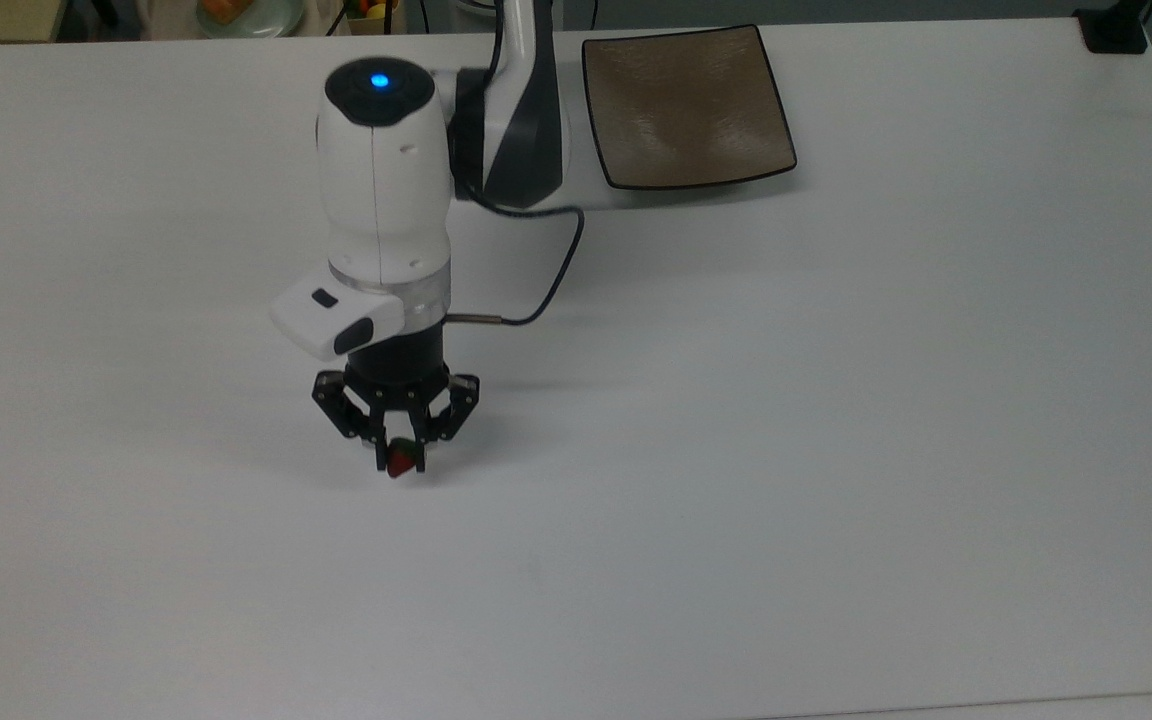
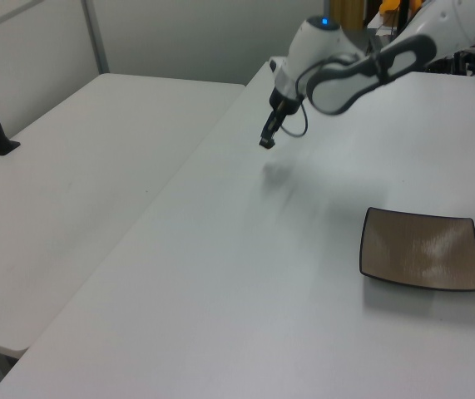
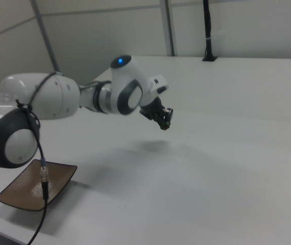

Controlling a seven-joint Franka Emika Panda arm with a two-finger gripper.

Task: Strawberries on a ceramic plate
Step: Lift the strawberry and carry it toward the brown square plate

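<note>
There was one strawberry (image 1: 399, 463) — a single red berry. One ceramic plate (image 1: 688, 105) was there, square and brown-grey. One white table (image 1: 836, 400) lay beneath — and one round pale-green dish (image 1: 248, 14) sat at the top view's upper edge.

The strawberry (image 1: 399, 464) sits half hidden between the gripper (image 1: 398, 458) fingers. In the left view it is too small to make out. The arm (image 3: 38, 102) covers part of the plate (image 3: 18, 196) in the right view.

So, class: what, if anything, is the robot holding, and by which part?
The strawberry, pinched at its sides between the closed jaws of the gripper, lifted off the table.
</note>
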